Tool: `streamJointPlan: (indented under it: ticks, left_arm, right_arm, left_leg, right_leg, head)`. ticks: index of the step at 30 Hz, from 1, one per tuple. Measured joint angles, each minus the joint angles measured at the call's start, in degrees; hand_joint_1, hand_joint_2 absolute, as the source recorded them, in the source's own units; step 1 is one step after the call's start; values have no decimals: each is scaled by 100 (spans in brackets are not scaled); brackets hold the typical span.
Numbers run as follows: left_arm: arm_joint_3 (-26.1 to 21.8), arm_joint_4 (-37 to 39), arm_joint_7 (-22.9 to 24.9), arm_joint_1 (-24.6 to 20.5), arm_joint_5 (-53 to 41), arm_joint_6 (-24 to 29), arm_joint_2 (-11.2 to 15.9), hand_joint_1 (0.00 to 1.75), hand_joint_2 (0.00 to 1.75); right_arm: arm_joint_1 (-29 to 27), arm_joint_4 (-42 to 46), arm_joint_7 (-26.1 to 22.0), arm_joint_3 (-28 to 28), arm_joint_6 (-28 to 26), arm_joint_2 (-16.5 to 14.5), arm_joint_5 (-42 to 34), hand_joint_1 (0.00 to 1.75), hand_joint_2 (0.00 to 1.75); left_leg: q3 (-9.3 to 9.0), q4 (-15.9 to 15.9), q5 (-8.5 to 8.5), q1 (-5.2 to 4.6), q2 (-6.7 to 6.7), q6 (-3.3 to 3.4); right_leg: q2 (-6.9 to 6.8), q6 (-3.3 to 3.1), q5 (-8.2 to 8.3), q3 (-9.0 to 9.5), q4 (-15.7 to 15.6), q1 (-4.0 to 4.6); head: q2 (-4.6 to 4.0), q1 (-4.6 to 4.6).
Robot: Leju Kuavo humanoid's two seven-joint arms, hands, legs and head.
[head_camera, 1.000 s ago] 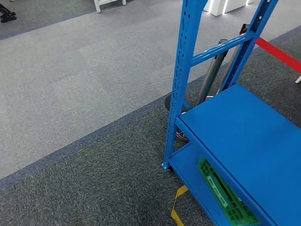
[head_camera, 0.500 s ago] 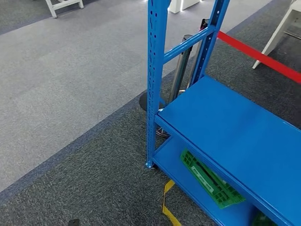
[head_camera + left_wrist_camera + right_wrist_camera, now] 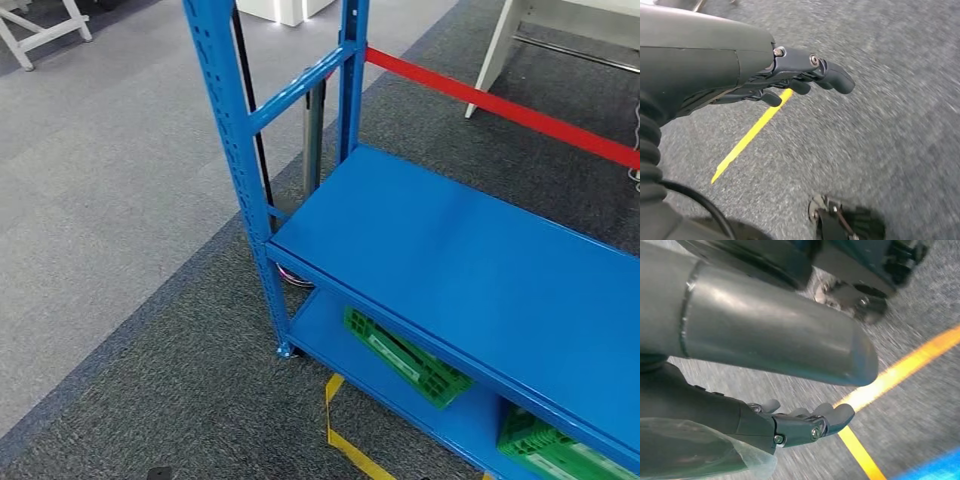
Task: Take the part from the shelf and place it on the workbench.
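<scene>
One blue metal shelf rack (image 3: 453, 270), two green slotted plastic crates (image 3: 407, 357) (image 3: 562, 452) on its lower board, one red barrier tape (image 3: 513, 108).

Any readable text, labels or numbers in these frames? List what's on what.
No text is readable.
Green crate on the lower shelf of the blue shelving: pale strip along its side, maybe a label, too blurred to read.
Second green crate: pale strip, also unreadable.
Red barrier tape and yellow floor tape: plain, no print.

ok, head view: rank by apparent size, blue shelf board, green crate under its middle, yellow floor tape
1. blue shelf board, clearly largest.
2. green crate, partly hidden by the board.
3. yellow floor tape, cut off by the frame; nearer the camera, so the last two are unsure.
</scene>
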State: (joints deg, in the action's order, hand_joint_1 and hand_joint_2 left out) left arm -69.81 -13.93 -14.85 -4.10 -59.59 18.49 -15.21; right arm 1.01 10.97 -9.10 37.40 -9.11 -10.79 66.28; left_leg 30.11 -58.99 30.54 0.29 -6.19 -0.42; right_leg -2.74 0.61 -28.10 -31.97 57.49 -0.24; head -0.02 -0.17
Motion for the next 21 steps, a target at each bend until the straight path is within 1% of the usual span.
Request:
streamJointPlan:
  ticks: [1,2,3,4,5,6,7,8,9,10,11,12,13,14,15,16,17,18,19,20,21]
  left_arm:
    - [13,5,23,-7,-31,-45,-1,0,0]
    - [27,11,41,-8,-59,-80,2,0,0]
    - [40,16,50,-2,-80,-96,5,0,0]
    - [50,20,62,6,-91,-83,10,0,0]
    - [59,21,89,14,-99,-62,16,0,0]
    - [67,25,134,18,-107,-50,19,0,0]
    - [74,29,212,19,-109,-88,25,0,0]
    - [78,33,301,20,-98,-199,34,0,0]
    - [80,36,381,21,-79,-349,49,0,44]
    - [80,38,447,23,-55,-506,63,0,87]
    - [80,39,480,26,-37,-628,73,0,131]
    - [80,39,491,29,-30,-692,79,0,175]
    - [79,40,494,31,-26,-721,79,0,175]
    - [78,41,495,28,-24,-738,79,0,175]
    - [77,42,495,22,-22,-746,81,0,175]
    - [76,42,495,18,-18,-756,82,0,175]
    - [76,42,495,19,-13,-775,87,0,175]
    - [76,42,495,26,-4,-802,93,0,175]
    - [76,42,495,36,4,-833,103,0,175]
    - [75,42,495,42,10,-865,114,0,175]
    - [74,42,495,42,15,-887,126,0,175]
  right_arm:
    - [4,-3,36,-2,76,-1,21,0,0]
    - [11,-4,55,-5,126,-1,42,0,0]
    - [24,-4,63,-13,157,-1,57,0,0]
    - [33,-4,73,-21,180,-1,67,0,0]
    - [33,-4,88,-27,199,-1,72,0,0]
    - [29,-4,112,-31,222,-1,75,0,0]
    - [24,-4,154,-31,255,-1,81,0,0]
    - [23,-4,209,-32,296,-1,93,0,0]
    - [25,-4,276,-34,337,-1,108,0,0]
    - [32,-4,349,-36,373,0,126,0,0]
    - [36,-4,420,-39,397,1,147,0,0]
    - [37,-4,481,-40,407,2,163,0,0]
    - [31,-4,536,-42,413,3,180,0,0]
    - [19,-4,584,-42,418,7,197,0,0]
    - [8,-4,624,-43,422,10,210,0,0]
    - [6,-5,663,-49,426,14,227,0,0]
    - [17,-5,698,-59,429,18,246,0,0]
    - [35,-5,733,-72,429,18,267,0,0]
    - [52,-5,768,-86,421,19,289,0,0]
    - [58,-5,800,-97,402,19,308,0,0]
    - [55,-5,828,-107,375,20,324,0,0]
  left_leg:
    - [62,-192,139,14,162,-30]
    - [186,-500,319,27,355,-48]
    - [349,-873,504,31,479,-54]
    - [519,-1237,640,30,538,-56]
    - [638,-1465,677,29,562,-54]
    - [681,-1512,608,28,573,-46]
    - [624,-1325,420,28,597,-31]
    - [486,-951,167,30,677,-8]
    - [342,-574,-28,37,825,22]
    - [218,-234,-166,46,964,46]
    - [155,-47,-212,49,1075,65]
    - [143,6,-191,46,1114,82]
    - [139,42,-194,45,1067,100]
    - [134,61,-210,49,1002,130]
    - [125,90,-226,58,930,164]
    - [118,121,-242,68,847,198]
    - [115,137,-250,68,757,222]
    - [117,141,-248,60,660,235]
    - [121,139,-244,53,559,242]
    - [121,138,-239,49,462,243]
    - [120,137,-233,49,372,241]
  right_leg:
    - [75,-36,18,28,-14,-16]
    - [151,-62,33,34,-18,-27]
    - [231,-80,43,29,-16,-28]
    - [324,-90,48,26,-15,-26]
    - [416,-94,49,27,-13,-22]
    - [505,-94,50,30,-9,-19]
    - [602,-93,50,36,-2,-18]
    - [690,-90,49,39,5,-19]
    - [769,-79,47,36,17,-16]
    - [853,-55,48,15,34,-18]
    - [921,-20,54,-18,45,-25]
    - [985,23,67,-53,47,-37]
    - [1053,70,82,-102,40,-49]
    - [1058,107,84,-132,38,-57]
    - [958,135,48,-176,84,-51]
    - [794,158,-51,-266,236,-41]
    - [595,171,-205,-393,505,-36]
    - [428,185,-394,-577,878,-32]
    - [352,199,-557,-762,1259,-38]
    - [321,211,-638,-885,1526,-43]
    - [298,221,-608,-905,1594,-47]
  head:
    - [0,-15]
    - [0,-37]
    - [0,-53]
    - [0,-58]
    - [0,-62]
    - [0,-64]
    - [0,-64]
    - [0,-66]
    - [0,-65]
    - [0,-64]
    - [0,-63]
    - [1,-62]
    - [1,-62]
    - [1,-61]
    - [1,-51]
    - [0,-31]
    - [0,-15]
    - [0,0]
    - [0,8]
    - [0,6]
    - [0,8]
